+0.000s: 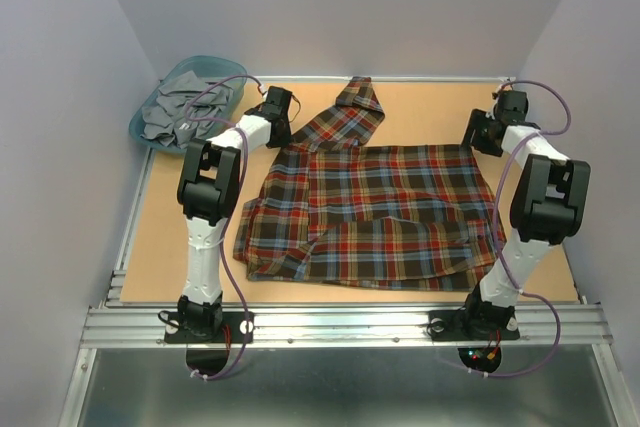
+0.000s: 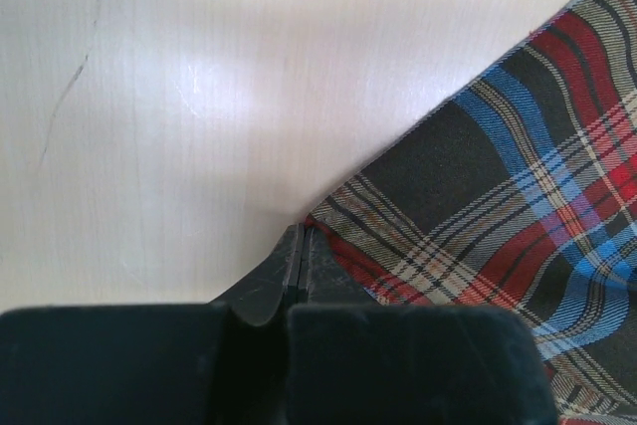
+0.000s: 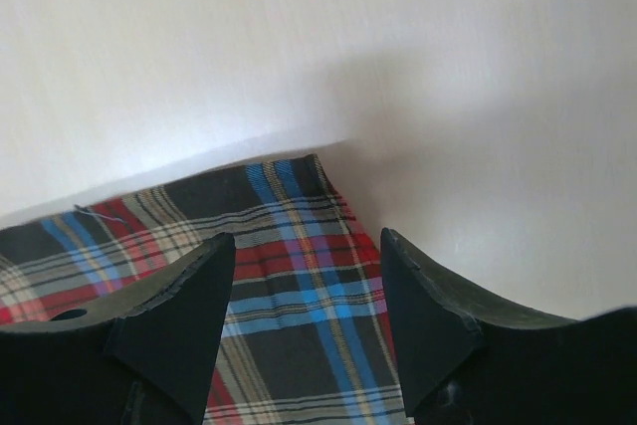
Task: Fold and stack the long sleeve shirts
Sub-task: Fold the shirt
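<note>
At far corners of shirt | left fingers closed, low | right fingers open, low

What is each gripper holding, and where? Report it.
Left gripper pinches the plaid shirt at its far left corner edge. Right gripper holds nothing; its open jaws straddle the far right corner.

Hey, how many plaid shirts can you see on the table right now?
1. The plaid shirt lies spread across the middle of the table. The basket at the far left corner holds crumpled grey fabric, so other garments may be hidden there.
</note>
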Robot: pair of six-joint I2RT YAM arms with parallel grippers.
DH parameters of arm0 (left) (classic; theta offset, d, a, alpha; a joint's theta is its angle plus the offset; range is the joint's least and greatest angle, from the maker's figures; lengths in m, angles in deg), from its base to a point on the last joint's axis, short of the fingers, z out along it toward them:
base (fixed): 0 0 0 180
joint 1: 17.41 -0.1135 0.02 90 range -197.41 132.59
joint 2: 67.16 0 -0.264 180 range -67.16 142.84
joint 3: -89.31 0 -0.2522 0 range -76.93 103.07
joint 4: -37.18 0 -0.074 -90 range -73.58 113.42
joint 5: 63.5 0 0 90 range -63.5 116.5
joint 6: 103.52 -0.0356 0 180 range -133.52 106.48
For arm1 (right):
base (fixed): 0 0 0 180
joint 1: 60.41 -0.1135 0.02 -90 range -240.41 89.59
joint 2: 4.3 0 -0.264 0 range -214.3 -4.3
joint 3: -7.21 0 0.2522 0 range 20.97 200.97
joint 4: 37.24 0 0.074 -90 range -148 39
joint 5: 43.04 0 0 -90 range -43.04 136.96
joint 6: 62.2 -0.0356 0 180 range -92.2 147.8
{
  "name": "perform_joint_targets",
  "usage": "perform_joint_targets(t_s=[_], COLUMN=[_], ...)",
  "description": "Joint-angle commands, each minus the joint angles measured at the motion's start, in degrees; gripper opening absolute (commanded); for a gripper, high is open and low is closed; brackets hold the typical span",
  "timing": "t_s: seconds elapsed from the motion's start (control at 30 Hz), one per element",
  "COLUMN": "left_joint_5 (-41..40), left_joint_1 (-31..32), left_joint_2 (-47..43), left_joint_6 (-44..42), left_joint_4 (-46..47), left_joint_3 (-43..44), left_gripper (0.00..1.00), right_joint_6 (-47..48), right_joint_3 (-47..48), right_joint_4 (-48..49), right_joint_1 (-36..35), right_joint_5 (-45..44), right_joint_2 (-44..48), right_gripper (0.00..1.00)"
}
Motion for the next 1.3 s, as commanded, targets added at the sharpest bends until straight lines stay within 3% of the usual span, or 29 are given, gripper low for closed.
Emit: perform_joint_targets(t_s=[0.0, 0.57, 0.77, 1.0, 1.03, 1.17, 1.27], left_joint_5=[-1.8, -2.1, -2.4, -2.6, -2.6, -3.3, -4.0], left_joint_1=[-0.4, -2.1, -3.3, -3.5, -3.5, -3.8, -4.5], left_joint_2=[0.3, 0.8, 0.8, 0.7, 0.7, 0.8, 0.0], left_joint_6=[1.2, 0.8, 0.8, 0.9, 0.9, 1.1, 2.6], left_joint_4=[-5.4, -5.3, -5.5, -5.3, -5.3, -5.5, -5.7], left_joint_3=[0.4, 0.5, 0.6, 0.6, 0.7, 1.7, 1.8], left_gripper=[0.0, 0.0, 0.0, 0.0, 0.0, 0.0, 0.0], right_joint_6=[5.7, 10.6, 11.1, 11.7, 11.7, 12.0, 11.7], right_joint_3=[4.2, 6.7, 7.6, 6.6, 6.5, 7.4, 8.4], right_joint_4=[2.7, 2.7, 2.6, 2.6, 2.6, 2.6, 2.6], right_joint_1=[0.2, 0.2, 0.2, 0.2, 0.2, 0.2, 0.3], right_joint_5=[2.8, 6.1, 9.3, 9.4, 8.7, 5.8, 3.4], right_joint_2=[-2.2, -11.5, -13.4, -12.1, -11.9, -10.9, -9.9], right_gripper=[0.66, 0.64, 0.58, 0.34, 0.23, 0.01, 0.0])
